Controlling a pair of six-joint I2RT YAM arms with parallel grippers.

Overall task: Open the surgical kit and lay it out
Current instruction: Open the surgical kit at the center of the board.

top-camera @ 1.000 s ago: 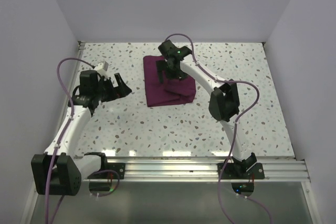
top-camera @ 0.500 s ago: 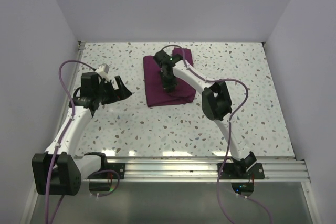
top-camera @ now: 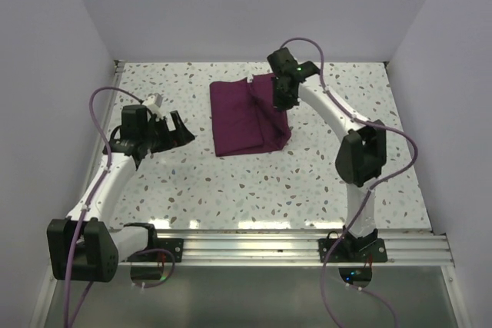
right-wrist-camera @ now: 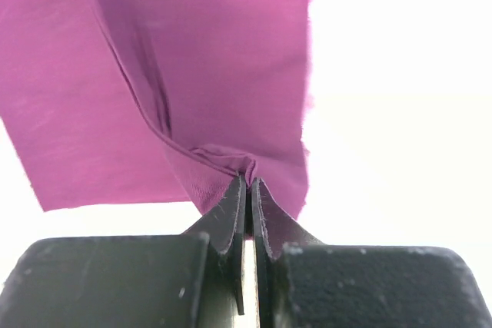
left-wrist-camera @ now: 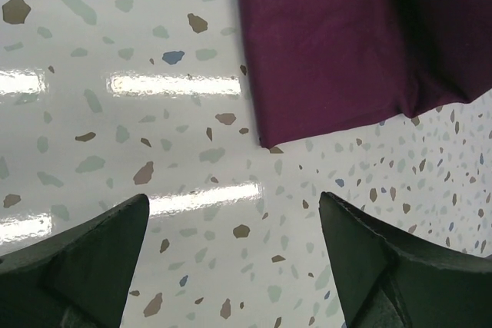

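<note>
The surgical kit [top-camera: 244,119] is a dark magenta-purple cloth bundle, still folded, lying at the back middle of the speckled table. My right gripper [top-camera: 280,102] is over its right edge, shut on a pinched fold of the cloth [right-wrist-camera: 192,59] and holding that flap up from the bundle. In the right wrist view the right gripper [right-wrist-camera: 248,183] has both jaws pressed together on the fabric. My left gripper [top-camera: 181,130] hovers open to the left of the bundle. The left wrist view shows the kit's near corner [left-wrist-camera: 338,44] ahead of the left gripper [left-wrist-camera: 234,217], with nothing between the fingers.
White walls close the table on the left [top-camera: 46,74], back and right [top-camera: 453,74]. An aluminium rail [top-camera: 307,247] with both arm bases runs along the near edge. Purple cables [top-camera: 94,113] loop over each arm.
My right gripper has shut on a flap of the cloth and carried it up and to the right-back, unfolding part of the wrap. The left arm has barely moved.
</note>
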